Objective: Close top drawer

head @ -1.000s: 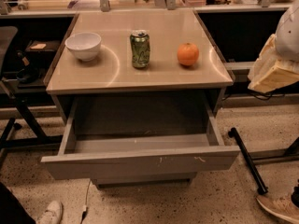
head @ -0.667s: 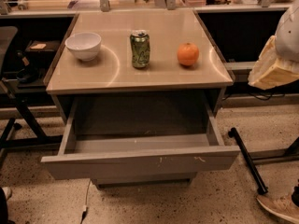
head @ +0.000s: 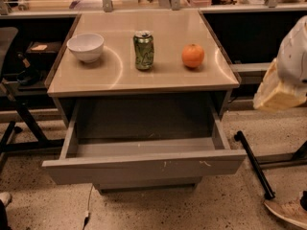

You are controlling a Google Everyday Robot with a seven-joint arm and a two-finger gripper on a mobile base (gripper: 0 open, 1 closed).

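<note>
The top drawer (head: 144,167) is a wide, shallow grey drawer under the tan tabletop (head: 163,79). It stands pulled far out toward me and its inside shows nothing in it. Its flat front panel has small white scratch marks (head: 205,163) right of centre. A plainer grey front (head: 146,185) shows just below it. My gripper (head: 282,78) is the white and tan shape at the right edge. It hangs above the floor, to the right of the drawer and higher than it, touching nothing.
On the tabletop stand a white bowl (head: 85,46), a green can (head: 143,50) and an orange (head: 193,55). A black chair frame (head: 21,116) is at the left, a black bar (head: 254,164) lies on the floor at the right, and a shoe (head: 288,212) is at the bottom right.
A light shoe at the bottom left has slid left, almost out of view. The drawer has not moved, but my gripper has moved lower.
</note>
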